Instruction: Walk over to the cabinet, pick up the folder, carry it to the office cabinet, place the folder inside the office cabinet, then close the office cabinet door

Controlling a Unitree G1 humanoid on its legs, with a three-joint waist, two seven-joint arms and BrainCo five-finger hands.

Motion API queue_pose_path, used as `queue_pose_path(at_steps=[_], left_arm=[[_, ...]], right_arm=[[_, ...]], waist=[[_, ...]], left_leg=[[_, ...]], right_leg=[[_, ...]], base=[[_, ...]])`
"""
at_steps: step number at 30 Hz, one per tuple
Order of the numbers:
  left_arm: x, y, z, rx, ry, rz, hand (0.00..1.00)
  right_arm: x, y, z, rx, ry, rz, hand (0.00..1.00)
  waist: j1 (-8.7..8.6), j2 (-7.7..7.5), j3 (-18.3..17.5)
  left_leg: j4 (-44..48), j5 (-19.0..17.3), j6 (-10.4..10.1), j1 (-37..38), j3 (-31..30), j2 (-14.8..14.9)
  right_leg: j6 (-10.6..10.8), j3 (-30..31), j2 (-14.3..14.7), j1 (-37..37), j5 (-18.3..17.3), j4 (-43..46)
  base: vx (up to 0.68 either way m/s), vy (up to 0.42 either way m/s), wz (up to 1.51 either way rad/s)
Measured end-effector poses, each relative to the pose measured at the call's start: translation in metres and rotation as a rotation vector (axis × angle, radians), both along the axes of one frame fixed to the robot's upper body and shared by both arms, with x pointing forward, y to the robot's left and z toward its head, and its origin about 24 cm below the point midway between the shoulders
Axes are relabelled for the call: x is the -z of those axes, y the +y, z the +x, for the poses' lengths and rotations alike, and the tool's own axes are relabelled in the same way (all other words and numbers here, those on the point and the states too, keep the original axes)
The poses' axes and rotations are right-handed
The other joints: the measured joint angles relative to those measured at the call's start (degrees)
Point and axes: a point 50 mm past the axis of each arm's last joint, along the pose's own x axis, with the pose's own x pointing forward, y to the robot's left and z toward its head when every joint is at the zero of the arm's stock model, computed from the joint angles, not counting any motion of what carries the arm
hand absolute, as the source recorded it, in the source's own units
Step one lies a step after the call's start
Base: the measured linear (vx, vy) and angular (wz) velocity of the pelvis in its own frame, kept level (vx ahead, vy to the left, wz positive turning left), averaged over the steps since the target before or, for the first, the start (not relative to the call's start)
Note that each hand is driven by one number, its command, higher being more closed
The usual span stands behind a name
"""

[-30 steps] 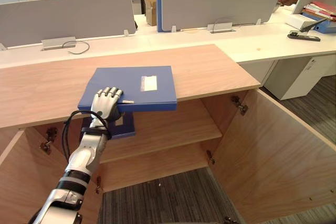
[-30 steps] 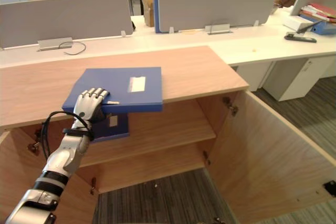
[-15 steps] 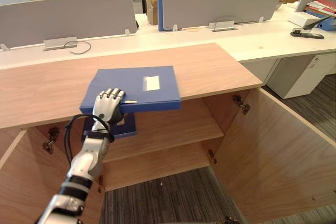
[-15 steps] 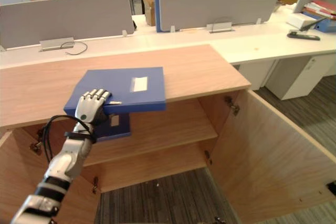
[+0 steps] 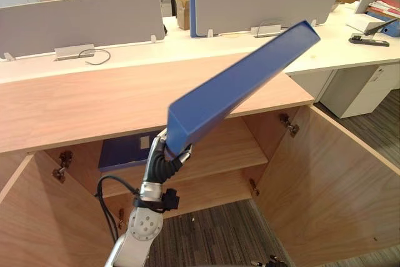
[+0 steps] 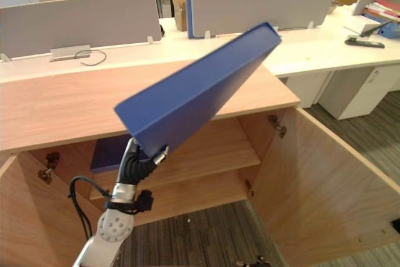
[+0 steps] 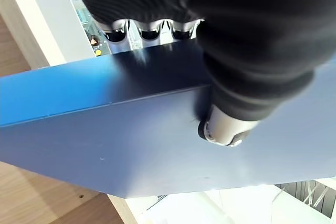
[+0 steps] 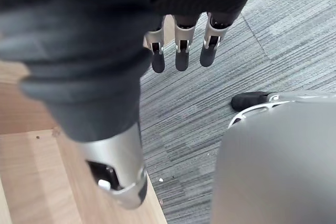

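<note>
Left hand (image 5: 164,156): you're clamping fingers and thumb on the folder (image 5: 237,85).
Folder: slanting upward before the cabinet (image 5: 62,104).
Right hand (image 8: 181,56): hanging, fingers straight, apart.

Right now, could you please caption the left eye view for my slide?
Left hand holds the flat blue folder tilted above the open light-wood cabinet.

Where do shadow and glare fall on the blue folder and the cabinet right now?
Left eye view: shade fills the inside of the cabinet, dimming the shelf and a second folder on it; the tilted folder is evenly lit, no glare. Left wrist view: the left hand clasps the folder, one face catching light, the adjoining face darker, darkest beside the fingers.
</note>
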Motion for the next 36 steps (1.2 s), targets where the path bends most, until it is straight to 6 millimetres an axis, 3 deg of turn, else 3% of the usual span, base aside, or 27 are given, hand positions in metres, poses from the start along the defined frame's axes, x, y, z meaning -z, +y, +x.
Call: queue_pose_path(at_steps=[3,7,9,11,12,14,15,17,20,24,31,36], left_arm=[[0.001,0.001,-0.002,0.018,0.036,-0.093,1.00],[-0.002,0.004,-0.007,0.156,0.128,-0.443,1.00],[-0.003,0.008,-0.007,0.194,0.159,-0.604,1.00],[-0.007,0.015,-0.006,0.199,0.148,-0.757,1.00],[-0.008,0.017,-0.006,0.196,0.140,-0.781,1.00],[-0.015,0.029,-0.008,0.166,0.095,-0.825,1.00],[-0.016,0.032,-0.009,0.163,0.087,-0.830,1.00],[-0.019,0.039,-0.010,0.159,0.063,-0.834,1.00],[-0.019,0.043,-0.010,0.150,0.051,-0.831,1.00],[-0.020,0.045,-0.009,0.150,0.040,-0.827,1.00],[-0.027,0.042,-0.004,0.178,0.010,-0.792,1.00],[-0.011,0.040,0.000,0.153,0.077,-0.771,1.00]], right_arm=[[-0.003,0.001,0.008,0.037,-0.051,0.015,0.00],[-0.034,0.007,0.050,0.192,-0.365,0.065,0.00],[-0.062,0.004,0.074,0.279,-0.556,0.067,0.00],[-0.104,-0.003,0.097,0.405,-0.816,0.083,0.00],[-0.115,-0.006,0.101,0.430,-0.882,0.086,0.00],[-0.169,-0.013,0.113,0.451,-1.151,0.091,0.00],[-0.184,-0.014,0.116,0.446,-1.221,0.088,0.00],[-0.233,-0.018,0.120,0.423,-1.470,0.071,0.00],[-0.277,-0.013,0.131,0.353,-1.683,0.076,0.00],[-0.318,0.002,0.149,0.185,-1.863,0.127,0.00],[-0.354,0.040,0.166,-0.087,-2.010,0.339,0.00],[-0.363,0.059,0.176,-0.255,-2.002,0.390,0.00]], waist=[[0.02,0.02,-0.30],[-0.19,0.09,-0.40],[-0.37,0.08,-0.40],[-0.44,-0.15,-0.28],[-0.43,-0.16,-0.26],[-0.50,-0.16,-0.20],[-0.51,-0.16,-0.21],[-0.48,-0.18,-0.21],[-0.50,-0.17,-0.22],[-0.26,-0.19,-0.23],[1.11,-0.19,-0.22],[1.29,-0.19,-0.22]], left_leg=[[0.01,0.00,-0.02,-0.57,0.23,0.12],[0.31,0.23,-0.02,-1.44,0.86,0.38],[0.31,0.23,-0.01,-1.46,1.40,0.53],[0.30,0.23,0.01,-1.35,1.99,0.76],[0.29,0.22,0.01,-1.31,2.09,0.76],[0.28,0.15,0.04,-1.02,2.60,0.79],[0.28,0.14,0.04,-0.97,2.67,0.81],[0.29,0.19,0.02,-0.96,2.71,0.83],[0.31,0.35,0.09,-0.94,2.76,0.84],[0.32,0.37,0.10,-0.96,2.71,0.82],[0.31,0.43,0.18,-1.02,2.24,0.74],[0.27,0.73,0.27,-1.04,1.93,0.66]], right_leg=[[0.25,0.52,0.01,-0.84,0.09,0.31],[0.29,1.24,0.14,-2.57,0.18,1.35],[0.29,1.56,0.15,-3.16,0.18,1.92],[0.28,2.21,0.24,-3.81,0.18,2.73],[0.28,2.37,0.23,-3.85,0.18,2.77],[0.29,2.88,0.20,-3.99,0.17,3.00],[0.30,2.91,0.20,-4.00,0.17,3.05],[0.37,2.98,0.20,-4.12,0.22,3.08],[0.56,3.03,0.22,-4.11,0.35,3.02],[0.66,3.03,0.25,-4.06,0.43,2.97],[0.70,2.80,0.23,-3.83,0.45,2.98],[0.73,2.55,0.14,-3.78,0.43,3.21]], base=[[0.00,0.002,-0.04],[0.00,0.015,-0.09],[-0.03,0.017,-0.13],[-0.07,0.018,-0.14],[-0.08,0.020,-0.10],[-0.07,0.018,-0.10],[-0.05,0.013,-0.07],[-0.04,0.009,-0.03],[-0.01,0.002,-0.01],[0.00,0.000,0.00],[-0.01,-0.001,0.03],[-0.03,0.002,0.03]])
